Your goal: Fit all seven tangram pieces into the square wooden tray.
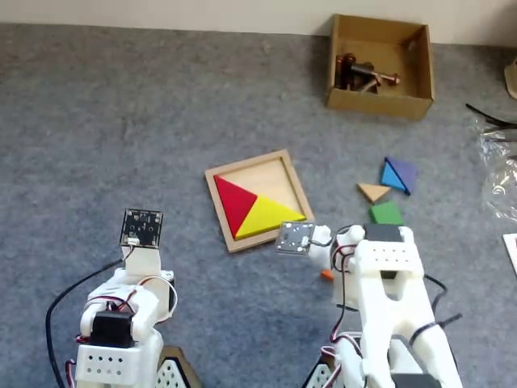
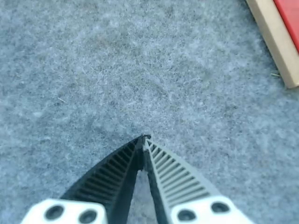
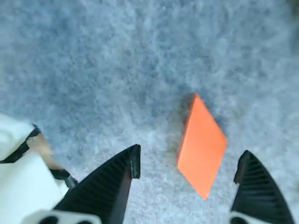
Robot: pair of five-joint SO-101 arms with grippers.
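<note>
orange piece [image 3: 202, 147]: a parallelogram flat on the grey felt [image 2: 93, 70], between the jaws of the right gripper [image 3: 189, 158], nearer one finger and touching neither.
right gripper: spread wide and empty; its height above the piece is hard to judge.
step: likely the pick-up of the third piece.
next move: lower to the felt, centre on the thin piece, then close across its long edges.
tray [image 1: 246, 162]: holds the red triangle [image 1: 234, 202] and yellow triangle [image 1: 271, 216]; the rest is bare wood.
waiting: green square [image 1: 386, 213], tan triangle [image 1: 373, 191], blue piece [image 1: 393, 175] and purple piece [image 1: 405, 171], beside the tray.
left gripper [image 2: 143, 140]: closed on nothing, over bare felt.
</note>
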